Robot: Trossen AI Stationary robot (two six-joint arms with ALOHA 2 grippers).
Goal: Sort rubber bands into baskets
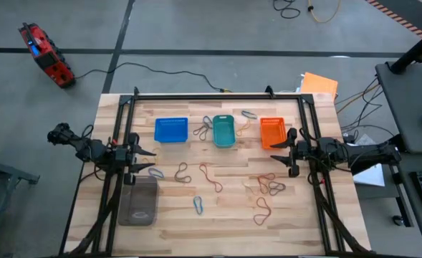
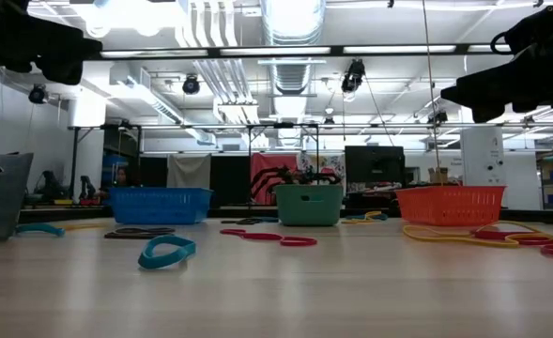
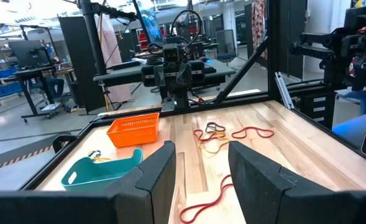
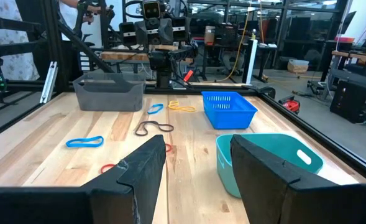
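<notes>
Three baskets stand in a row across the far half of the table: blue (image 1: 171,130), teal (image 1: 223,132) and orange (image 1: 271,132). Rubber bands lie flat and scattered on the wood: a grey one (image 1: 182,172), a red one (image 1: 211,176), a blue one (image 1: 199,205), and a red and tan cluster (image 1: 271,186) near the right. More (image 1: 203,130) lie around the baskets. My left gripper (image 1: 140,159) hovers open at the table's left side, and my right gripper (image 1: 284,150) hovers open at the right side by the orange basket. Both point level and hold nothing.
A clear grey container (image 1: 139,201) stands at the near left, just below my left gripper. A black frame (image 1: 218,97) rims the table. The middle and near parts of the wood carry only the flat bands, such as the blue one (image 2: 166,252).
</notes>
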